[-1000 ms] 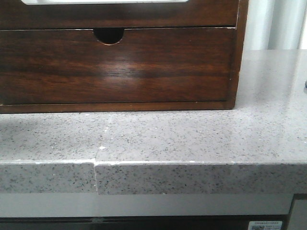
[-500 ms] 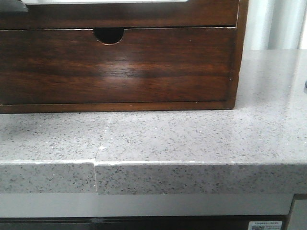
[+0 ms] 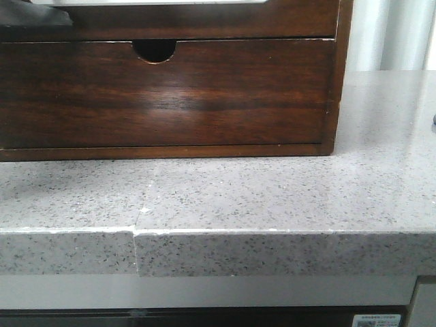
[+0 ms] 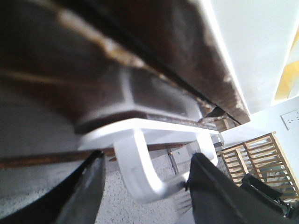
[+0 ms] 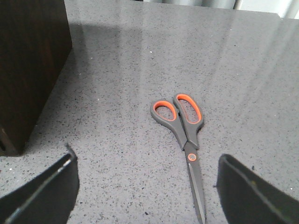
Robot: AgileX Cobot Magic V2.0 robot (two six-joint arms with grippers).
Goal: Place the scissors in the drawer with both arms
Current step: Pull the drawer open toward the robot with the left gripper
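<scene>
The drawer (image 3: 204, 20) is the upper one in the dark brown cabinet; only its lower strip and a pale sliver of its cut-out show at the top of the front view. My left gripper (image 3: 34, 13) is a dark shape at its left end. In the blurred left wrist view the left gripper (image 4: 149, 191) is open, its fingers either side of a pale round-cornered rim (image 4: 140, 172) on the drawer (image 4: 154, 60). Grey scissors with orange-lined handles (image 5: 184, 135) lie flat on the counter. My right gripper (image 5: 147, 196) is open above them, the blades between its fingers.
The lower drawer front with a half-round finger notch (image 3: 154, 49) is shut. The cabinet stands on a speckled grey stone counter (image 3: 272, 197) with a seam and a front edge close to the camera. The cabinet's side (image 5: 28, 70) stands beside the scissors.
The dark shape of my left gripper has come further into the top left corner of the front view, over the upper drawer's front. Nothing else has moved.
</scene>
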